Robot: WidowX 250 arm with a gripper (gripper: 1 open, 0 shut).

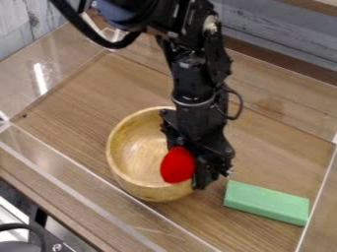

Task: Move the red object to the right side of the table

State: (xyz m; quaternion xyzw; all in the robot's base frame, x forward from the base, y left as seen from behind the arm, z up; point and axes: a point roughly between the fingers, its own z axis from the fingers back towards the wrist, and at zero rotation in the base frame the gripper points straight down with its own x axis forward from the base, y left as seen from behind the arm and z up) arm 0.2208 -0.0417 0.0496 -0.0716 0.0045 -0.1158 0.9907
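Observation:
The red object is a small bright-red ball inside the wooden bowl, near the bowl's right inner wall. My gripper reaches down from the black arm into the bowl and is shut on the red object, with dark fingers pressed against its right side. The ball's green bit is hidden. The bowl rests on the brown wood-grain table, at the front centre.
A flat green rectangular block lies just right of the bowl near the front edge. Low clear acrylic walls border the table on all sides. Bare wood lies to the right and behind the arm.

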